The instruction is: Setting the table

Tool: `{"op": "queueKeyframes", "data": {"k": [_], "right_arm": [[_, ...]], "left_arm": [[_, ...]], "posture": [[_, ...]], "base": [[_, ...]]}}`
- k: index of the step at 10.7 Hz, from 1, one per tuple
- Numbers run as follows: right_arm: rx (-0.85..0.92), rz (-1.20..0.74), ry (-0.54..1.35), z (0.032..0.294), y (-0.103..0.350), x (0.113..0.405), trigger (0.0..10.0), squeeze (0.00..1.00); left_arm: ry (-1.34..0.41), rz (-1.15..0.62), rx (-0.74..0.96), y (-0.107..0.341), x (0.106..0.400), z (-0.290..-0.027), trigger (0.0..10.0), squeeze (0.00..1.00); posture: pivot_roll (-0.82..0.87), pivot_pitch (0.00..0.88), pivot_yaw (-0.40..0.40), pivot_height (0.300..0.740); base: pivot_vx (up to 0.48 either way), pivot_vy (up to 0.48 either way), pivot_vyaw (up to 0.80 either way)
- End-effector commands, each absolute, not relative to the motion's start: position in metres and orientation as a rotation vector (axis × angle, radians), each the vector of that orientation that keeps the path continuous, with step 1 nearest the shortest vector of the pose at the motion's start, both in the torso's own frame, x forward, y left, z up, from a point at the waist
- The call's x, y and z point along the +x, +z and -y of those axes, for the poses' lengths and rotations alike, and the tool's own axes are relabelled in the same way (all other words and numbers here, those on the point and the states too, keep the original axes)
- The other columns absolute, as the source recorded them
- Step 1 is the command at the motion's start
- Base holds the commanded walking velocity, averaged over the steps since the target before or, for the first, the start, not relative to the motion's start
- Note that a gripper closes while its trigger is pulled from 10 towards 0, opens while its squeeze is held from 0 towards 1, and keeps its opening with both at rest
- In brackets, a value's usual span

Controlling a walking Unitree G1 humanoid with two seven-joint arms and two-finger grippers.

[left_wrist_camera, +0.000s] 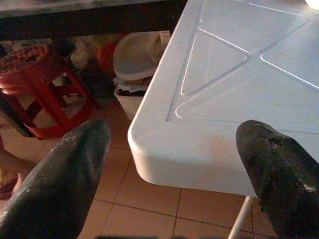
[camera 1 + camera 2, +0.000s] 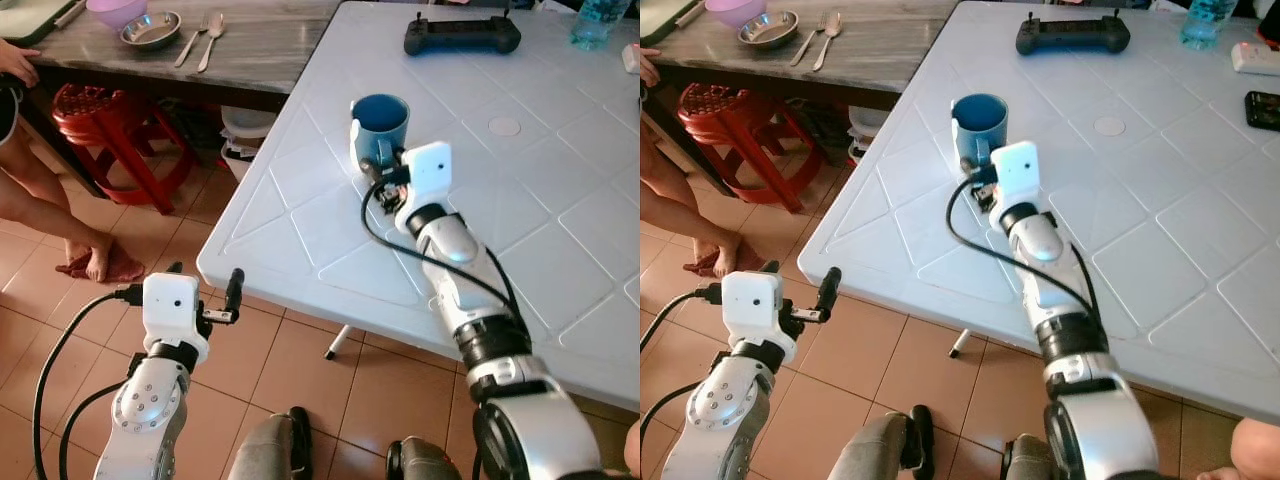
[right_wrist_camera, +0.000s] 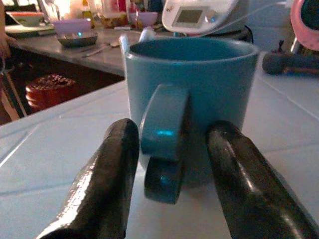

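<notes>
Right gripper (image 2: 372,172) at blue mug (image 2: 380,128) on white table (image 2: 560,260), head views. Right wrist: fingers (image 3: 102,184) spread, straddling mug handle (image 3: 163,139), not clamped. Left wrist: left gripper (image 1: 174,169) open off table corner.

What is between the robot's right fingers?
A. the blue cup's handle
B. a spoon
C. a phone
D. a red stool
A: in the right wrist view the blue cup's handle sits between the two black fingers of the right gripper, with gaps on both sides.
</notes>
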State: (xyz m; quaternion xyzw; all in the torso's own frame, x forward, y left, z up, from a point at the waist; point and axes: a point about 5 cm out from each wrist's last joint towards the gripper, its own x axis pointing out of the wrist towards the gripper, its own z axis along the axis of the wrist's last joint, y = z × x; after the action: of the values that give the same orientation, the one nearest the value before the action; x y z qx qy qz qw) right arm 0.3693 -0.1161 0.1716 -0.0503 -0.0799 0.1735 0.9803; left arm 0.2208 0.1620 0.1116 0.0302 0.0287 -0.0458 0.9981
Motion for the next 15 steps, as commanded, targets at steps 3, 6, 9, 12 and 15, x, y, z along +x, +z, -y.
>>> {"op": "queueKeyframes", "data": {"k": [3,6,9,12,15], "right_arm": [[-0.085,0.203,0.374,0.112,0.178,0.372,0.0,0.0],[-0.081,0.207,0.37,0.112,0.176,0.372,0.0,0.0],[-0.084,0.214,0.339,0.121,0.172,0.368,0.0,0.0],[-0.045,0.231,0.18,0.144,0.161,0.346,0.0,0.0],[-0.046,0.217,0.087,0.161,0.145,0.306,0.0,0.0]], "left_arm": [[-0.091,-0.062,0.066,0.113,0.219,-0.165,10.0,0.0],[-0.09,-0.062,0.067,0.113,0.22,-0.165,10.0,0.0],[-0.094,-0.057,0.044,0.111,0.228,-0.16,10.0,0.0],[-0.082,-0.051,0.027,0.109,0.237,-0.156,10.0,0.0],[-0.049,-0.041,0.012,0.105,0.246,-0.158,10.0,0.0]], "posture": [[0.14,0.206,0.136,0.74],[0.14,0.205,0.135,0.74],[0.11,0.174,0.122,0.74],[0.09,0.107,0.095,0.74],[0.05,0.052,0.087,0.74]], "base": [[0.0,0.0,0.0],[0.0,0.0,0.0],[0.0,0.0,0.0],[0.0,0.16,0.0],[0.0,0.48,0.0]]}}
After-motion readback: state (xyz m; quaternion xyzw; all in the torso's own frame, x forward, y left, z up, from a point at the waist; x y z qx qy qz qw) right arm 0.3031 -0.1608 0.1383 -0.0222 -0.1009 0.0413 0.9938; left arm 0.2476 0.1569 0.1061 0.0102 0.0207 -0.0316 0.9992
